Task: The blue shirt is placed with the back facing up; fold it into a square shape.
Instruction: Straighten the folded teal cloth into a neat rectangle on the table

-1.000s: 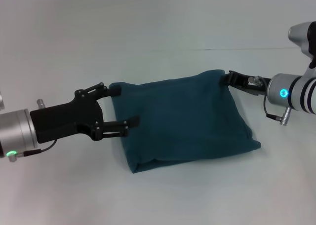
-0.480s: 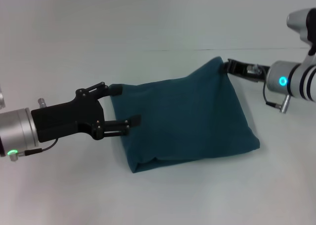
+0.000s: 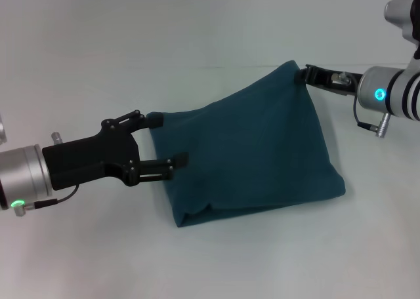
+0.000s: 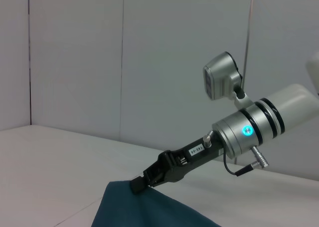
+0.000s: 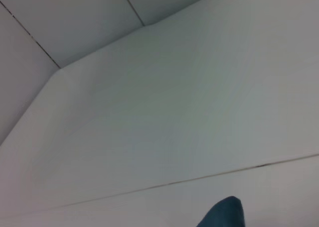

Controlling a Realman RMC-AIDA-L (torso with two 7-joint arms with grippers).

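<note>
Sprawling across the middle of the head view, the blue shirt (image 3: 249, 158) lies folded on the white table (image 3: 98, 259), its long axis running lower left to upper right. We see our right gripper (image 3: 306, 73) clamped on the raised upper-right corner. Our left gripper (image 3: 167, 140) straddles the left edge, fingers spread. Lettering shows on the right gripper's label.

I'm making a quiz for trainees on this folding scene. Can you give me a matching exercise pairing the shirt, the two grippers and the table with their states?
Things:
1. left gripper
2. right gripper
3. blue shirt
4. table

States:
A. white, bearing the cloth
B. folded, one corner lifted
C. open at the cloth's left edge
D. shut on a raised corner

Pairs: 1-C, 2-D, 3-B, 4-A
</note>
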